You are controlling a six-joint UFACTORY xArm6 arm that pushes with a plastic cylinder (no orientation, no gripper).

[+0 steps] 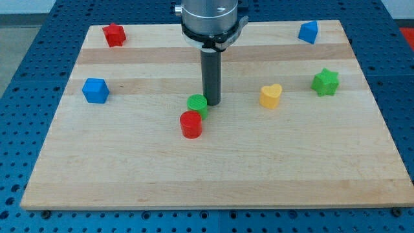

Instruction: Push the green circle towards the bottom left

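The green circle (197,103) lies near the middle of the wooden board (213,168). A red circle (191,124) touches it just below and slightly to its left. My tip (212,103) rests on the board right against the green circle's right side. The dark rod rises straight up from there to the arm's grey head at the view's top.
A blue cube (95,90) sits at the left. A red block (114,34) is at the top left. A blue block (308,32) is at the top right. A yellow heart (271,96) and a green star (325,82) lie to the right of my tip.
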